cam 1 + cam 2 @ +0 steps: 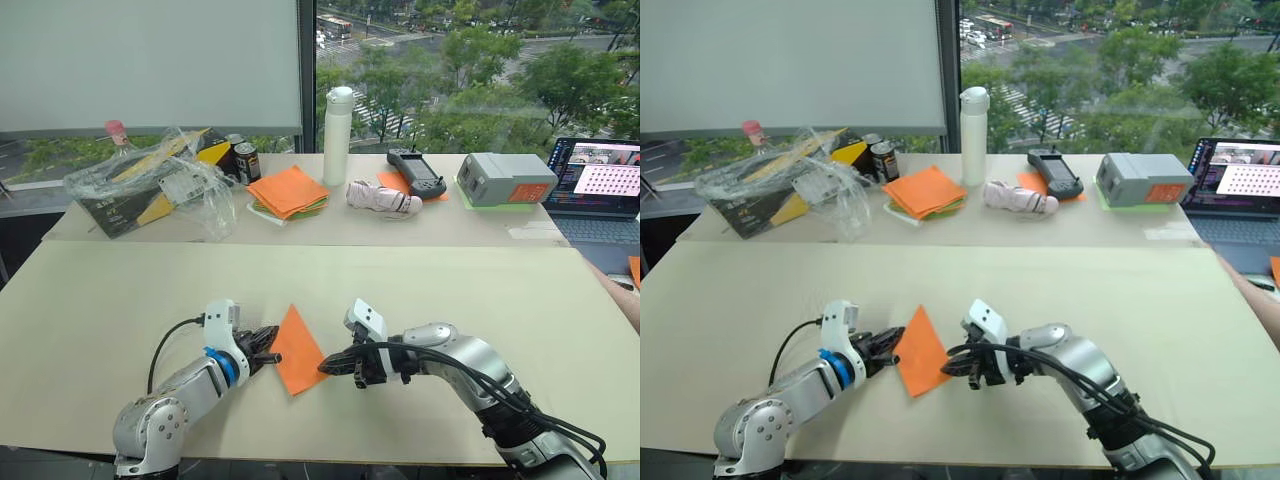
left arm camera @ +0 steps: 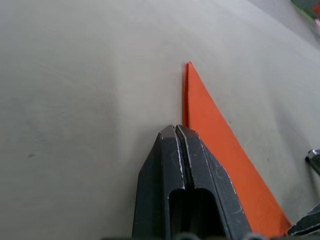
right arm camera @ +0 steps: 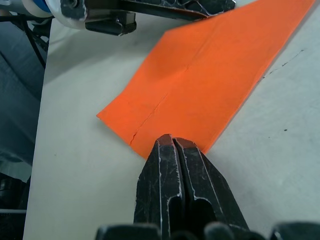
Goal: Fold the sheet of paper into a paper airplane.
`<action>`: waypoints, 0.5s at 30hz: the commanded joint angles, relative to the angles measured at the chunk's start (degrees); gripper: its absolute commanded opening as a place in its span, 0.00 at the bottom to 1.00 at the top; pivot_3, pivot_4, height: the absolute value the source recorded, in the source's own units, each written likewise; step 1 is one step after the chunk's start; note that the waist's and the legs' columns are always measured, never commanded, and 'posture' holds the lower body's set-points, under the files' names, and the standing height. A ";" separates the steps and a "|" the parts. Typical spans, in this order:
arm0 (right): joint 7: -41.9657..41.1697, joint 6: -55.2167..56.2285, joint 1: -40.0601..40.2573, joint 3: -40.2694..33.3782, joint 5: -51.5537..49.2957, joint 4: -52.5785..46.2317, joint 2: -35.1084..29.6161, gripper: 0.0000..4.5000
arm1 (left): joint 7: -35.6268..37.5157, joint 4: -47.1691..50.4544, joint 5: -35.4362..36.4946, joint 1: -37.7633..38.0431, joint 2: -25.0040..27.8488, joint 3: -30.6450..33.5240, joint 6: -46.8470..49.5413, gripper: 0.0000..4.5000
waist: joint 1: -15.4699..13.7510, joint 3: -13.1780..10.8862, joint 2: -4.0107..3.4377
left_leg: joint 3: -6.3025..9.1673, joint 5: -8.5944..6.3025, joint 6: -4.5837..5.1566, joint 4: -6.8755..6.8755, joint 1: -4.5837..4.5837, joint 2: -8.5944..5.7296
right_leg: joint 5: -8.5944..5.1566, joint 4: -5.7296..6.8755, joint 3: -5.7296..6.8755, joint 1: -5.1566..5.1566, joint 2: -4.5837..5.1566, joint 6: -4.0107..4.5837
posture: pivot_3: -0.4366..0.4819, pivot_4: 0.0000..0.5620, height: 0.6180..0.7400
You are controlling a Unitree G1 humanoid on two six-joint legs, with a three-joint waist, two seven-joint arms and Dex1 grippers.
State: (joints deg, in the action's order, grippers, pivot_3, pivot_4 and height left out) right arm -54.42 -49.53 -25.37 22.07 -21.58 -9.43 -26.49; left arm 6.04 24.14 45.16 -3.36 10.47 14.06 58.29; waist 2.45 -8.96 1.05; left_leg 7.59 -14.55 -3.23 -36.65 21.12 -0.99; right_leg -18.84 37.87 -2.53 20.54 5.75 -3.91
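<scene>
The sheet of paper (image 1: 297,350) lies on the near table (image 1: 120,310) as a bright orange pointed wedge with a crease down its length, tip toward the far side. My left gripper (image 1: 272,352) is shut, its tips at the wedge's left edge (image 2: 220,145). My right gripper (image 1: 325,367) is shut too, tips touching the wedge's near right edge (image 3: 215,85). Whether either pair of fingers pinches the paper or just rests against it is unclear.
On the far table sit a stack of orange and green sheets (image 1: 288,192), a white bottle (image 1: 338,135), a can (image 1: 246,161), a bagged box (image 1: 150,180), a controller (image 1: 416,172), a grey box (image 1: 505,178) and a laptop (image 1: 600,190).
</scene>
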 commanded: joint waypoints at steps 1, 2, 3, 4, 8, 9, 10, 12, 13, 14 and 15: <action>-0.19 -0.72 0.67 1.46 -0.02 0.58 0.12 0.01 | 0.05 3.50 4.50 0.09 -0.67 2.38 0.09 0.00 | -0.02 -0.02 0.04 | 0.01 0.00 0.00 0.00 0.01 0.00 | 0.00 0.00 0.00 0.01 0.00 0.00 | 0.48 0.27 1.00; -0.19 -0.71 0.68 1.46 0.00 0.58 0.14 0.01 | 0.15 3.75 5.26 0.19 -0.60 2.45 0.28 0.00 | -0.02 -0.04 0.06 | 0.00 0.00 0.00 0.00 0.01 0.00 | 0.00 -0.01 0.00 0.01 0.00 0.00 | 0.48 0.27 1.00; -0.17 -0.71 0.67 1.46 0.01 0.58 0.19 0.01 | 0.13 3.86 5.71 0.27 -0.50 2.47 0.38 0.00 | -0.02 -0.05 0.09 | 0.00 0.00 0.00 0.00 0.01 0.00 | 0.00 -0.01 0.00 0.01 0.00 0.00 | 0.48 0.27 1.00; -0.17 -0.72 0.66 1.45 0.01 0.59 0.20 0.01 | 0.14 4.01 6.08 0.36 -0.46 2.48 0.18 0.00 | -0.01 -0.06 0.10 | 0.00 0.00 0.00 0.00 0.01 0.00 | 0.00 -0.01 0.00 0.01 0.00 0.00 | 0.48 0.27 1.00; -0.11 -0.70 0.59 1.43 0.06 0.73 0.29 0.01 | 0.47 4.27 8.18 0.68 0.54 1.90 1.28 0.00 | -0.01 -0.06 0.11 | 0.00 0.00 0.00 0.00 0.01 0.00 | 0.00 -0.01 0.00 0.01 0.00 0.00 | 0.48 0.27 1.00; -0.09 -0.71 0.56 1.43 0.06 0.77 0.33 0.01 | 0.86 4.40 8.45 1.01 1.05 1.41 1.58 0.00 | 0.02 -0.07 0.12 | 0.00 0.00 0.00 0.00 0.01 0.00 | 0.00 -0.02 0.00 0.01 0.00 0.00 | 0.48 0.27 1.00; -0.06 -0.68 0.55 1.43 0.07 0.79 0.37 0.01 | 0.97 4.44 8.63 1.36 1.45 1.00 1.88 0.00 | 0.04 -0.07 0.12 | 0.00 0.00 0.00 0.00 0.01 0.00 | 0.00 -0.02 0.00 0.01 0.00 0.00 | 0.48 0.27 1.00; -0.04 -0.66 0.53 1.42 0.08 0.83 0.42 0.01 | 0.80 4.18 8.52 1.91 2.09 0.44 2.33 0.00 | 0.01 -0.07 0.12 | 0.00 0.00 0.00 0.00 0.01 0.00 | 0.00 -0.01 0.00 0.02 0.00 0.00 | 0.48 0.27 1.00; -0.01 -0.68 0.51 1.38 0.06 0.86 0.47 0.01 | 1.16 4.08 8.02 2.29 2.72 -0.15 2.33 0.00 | 0.00 -0.08 0.13 | 0.00 0.00 0.00 0.00 0.01 0.00 | 0.00 -0.01 0.00 0.02 0.00 0.00 | 0.48 0.27 1.00; 0.05 -0.68 0.49 1.34 0.07 0.89 0.52 0.01 | 1.58 4.01 7.50 2.70 3.32 -0.74 2.21 0.00 | -0.01 -0.08 0.13 | 0.00 0.00 0.00 0.00 0.02 0.00 | 0.00 -0.02 0.00 0.02 0.00 0.00 | 0.48 0.27 1.00; 0.10 -0.68 0.48 1.31 0.08 0.90 0.56 0.01 | 1.70 3.89 7.14 3.02 3.69 -1.12 2.04 0.00 | 0.03 -0.08 0.13 | 0.00 0.00 0.00 0.00 0.01 0.00 | 0.00 -0.01 0.00 0.02 0.00 0.00 | 0.48 0.27 1.00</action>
State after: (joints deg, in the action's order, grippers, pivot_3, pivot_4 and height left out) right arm -54.47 -49.53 -25.44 22.06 -21.56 -9.39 -26.30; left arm 6.91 26.52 52.06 -0.76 13.64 13.47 60.34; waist 2.48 -9.04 1.18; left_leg 7.59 -14.55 -3.23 -36.65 21.14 -0.99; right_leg -18.84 37.85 -2.53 20.57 5.75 -3.90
